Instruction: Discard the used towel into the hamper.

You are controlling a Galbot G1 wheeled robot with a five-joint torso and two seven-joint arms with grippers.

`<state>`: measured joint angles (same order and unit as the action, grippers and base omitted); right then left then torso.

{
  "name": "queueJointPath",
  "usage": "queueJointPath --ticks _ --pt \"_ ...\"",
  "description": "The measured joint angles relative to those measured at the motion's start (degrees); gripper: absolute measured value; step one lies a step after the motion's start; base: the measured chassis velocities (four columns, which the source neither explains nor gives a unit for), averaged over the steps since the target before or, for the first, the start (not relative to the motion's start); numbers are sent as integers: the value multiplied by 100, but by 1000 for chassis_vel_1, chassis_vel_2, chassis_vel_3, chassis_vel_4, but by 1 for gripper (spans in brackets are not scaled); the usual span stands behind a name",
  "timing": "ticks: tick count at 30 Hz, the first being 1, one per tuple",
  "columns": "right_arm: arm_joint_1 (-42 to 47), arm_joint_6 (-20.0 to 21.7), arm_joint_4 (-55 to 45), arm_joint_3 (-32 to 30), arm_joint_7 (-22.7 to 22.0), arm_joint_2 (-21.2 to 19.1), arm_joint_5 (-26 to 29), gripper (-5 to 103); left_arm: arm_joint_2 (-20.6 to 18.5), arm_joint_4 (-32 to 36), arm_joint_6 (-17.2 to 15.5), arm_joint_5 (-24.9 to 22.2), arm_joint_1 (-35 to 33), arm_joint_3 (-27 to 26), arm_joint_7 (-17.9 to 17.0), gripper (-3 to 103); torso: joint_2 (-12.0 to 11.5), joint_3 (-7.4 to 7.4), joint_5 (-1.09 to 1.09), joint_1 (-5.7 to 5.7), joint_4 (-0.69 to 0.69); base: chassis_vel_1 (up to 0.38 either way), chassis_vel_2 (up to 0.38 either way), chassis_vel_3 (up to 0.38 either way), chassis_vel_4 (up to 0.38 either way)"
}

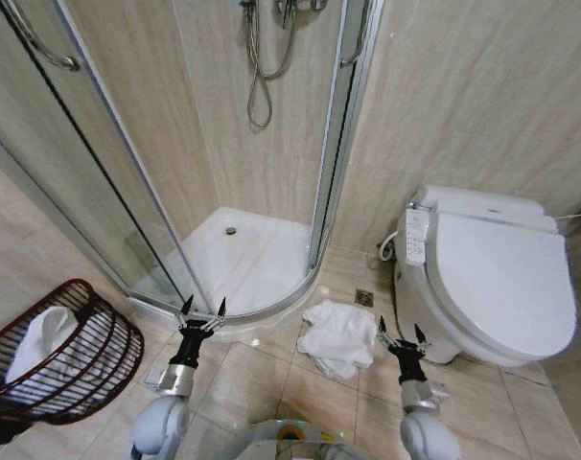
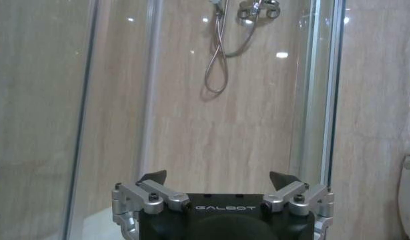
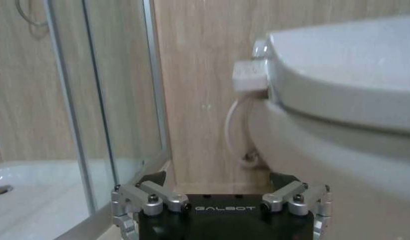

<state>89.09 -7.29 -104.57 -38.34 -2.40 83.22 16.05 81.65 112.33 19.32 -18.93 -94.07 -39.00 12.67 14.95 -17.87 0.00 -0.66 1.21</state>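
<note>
Head view had the towel (image 1: 338,337) crumpled at lower centre, btwn both grippers, left (image 1: 202,310) and right (image 1: 402,334), jaws spread & empty; hamper (image 1: 75,359) at lower left; prob. light, limp, best pinched at a raised fold.

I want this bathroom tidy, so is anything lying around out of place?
Yes. A crumpled white towel lies on the floor tiles between the shower tray and the toilet. The hamper, at the left, is upright, with white cloth inside.
</note>
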Motion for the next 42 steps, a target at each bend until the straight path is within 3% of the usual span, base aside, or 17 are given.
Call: queueJointPath --ticks 15,18,20,21,24,31,35,42 --pt "-1112 1129 921 333 13 36 -8 100 -50 3 16 -100 11 -81 -19 100 0 0 0 0 0 0 0 0 0" --pt "-1319 1337 1034 451 -282 119 -8 100 -64 -2 53 -126 8 -101 -31 100 0 0 0 0 0 0 0 0 0" --pt "-1431 1659 1032 586 -926 206 30 100 -112 0 94 -155 -16 -135 -36 100 0 0 0 0 0 0 0 0 0" --pt "-1431 1659 1032 586 -926 206 30 100 -112 0 94 -155 -16 -135 -36 100 0 0 0 0 0 0 0 0 0" --pt "-1512 1990 952 661 -1557 296 289 100 -148 -46 144 -161 -6 -160 -44 100 0 0 -1 0 0 0 0 0 0" --pt "-1518 2102 872 712 -1843 362 761 100 -144 -136 181 -141 9 -150 -54 100 0 0 -1 0 0 0 0 0 0" --pt "-1530 2117 901 744 -1882 438 765 100 -118 -137 181 -115 17 -131 -55 100 0 0 -1 0 0 0 0 0 0" --pt "-1624 2310 923 853 -2404 581 795 100 -75 -136 177 -45 17 -96 -54 100 0 0 -1 0 0 0 0 0 0"
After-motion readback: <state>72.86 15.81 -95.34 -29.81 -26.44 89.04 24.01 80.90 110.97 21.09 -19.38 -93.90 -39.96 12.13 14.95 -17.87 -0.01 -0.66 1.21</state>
